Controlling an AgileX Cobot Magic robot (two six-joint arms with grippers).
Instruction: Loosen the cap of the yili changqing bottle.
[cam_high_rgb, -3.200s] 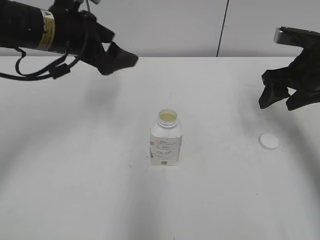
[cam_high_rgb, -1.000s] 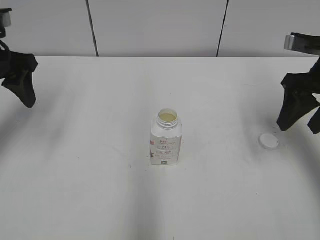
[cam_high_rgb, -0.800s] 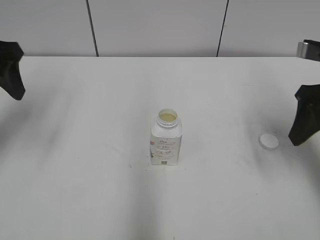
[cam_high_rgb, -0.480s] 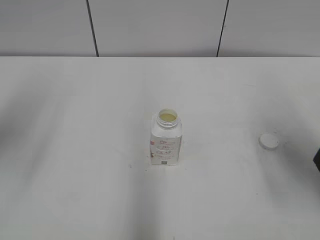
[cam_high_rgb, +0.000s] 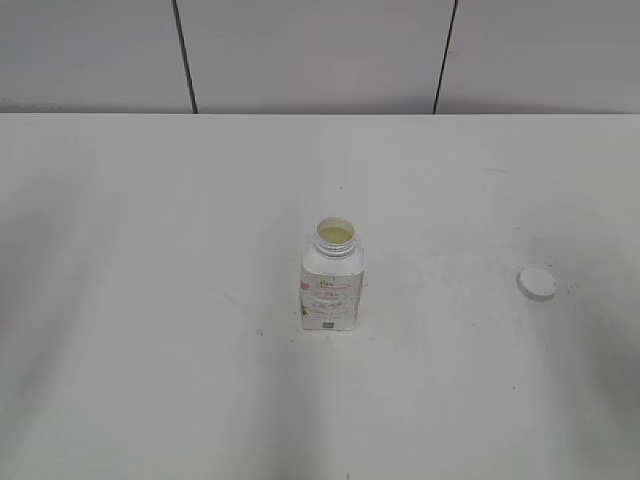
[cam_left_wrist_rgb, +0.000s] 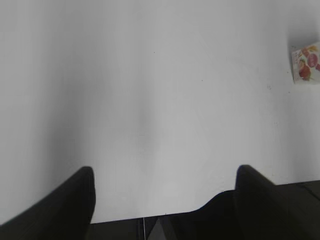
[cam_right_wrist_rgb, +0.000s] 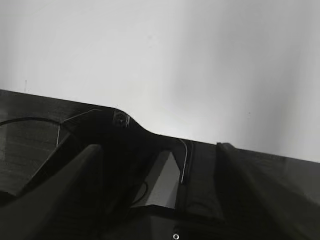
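Observation:
The yili changqing bottle (cam_high_rgb: 331, 282) stands upright in the middle of the white table, its neck open with pale yellowish contents showing. Its corner also shows at the right edge of the left wrist view (cam_left_wrist_rgb: 306, 62). The cap (cam_high_rgb: 537, 283) lies flat on the table, off the bottle, to the right. Neither gripper shows in the exterior view. My left gripper (cam_left_wrist_rgb: 164, 172) is open and empty over the table's near edge, far from the bottle. My right gripper (cam_right_wrist_rgb: 160, 150) is open and empty, over the dark space past the table's edge.
The white table (cam_high_rgb: 160, 200) meets a grey panelled wall (cam_high_rgb: 300, 50) at the back. In the right wrist view the table's edge (cam_right_wrist_rgb: 150, 131) runs across, with dark structure and cables below it.
Both arms have drawn back out of the exterior view, the left one off the left side and the right one off the right side. The bottle and cap have not moved.

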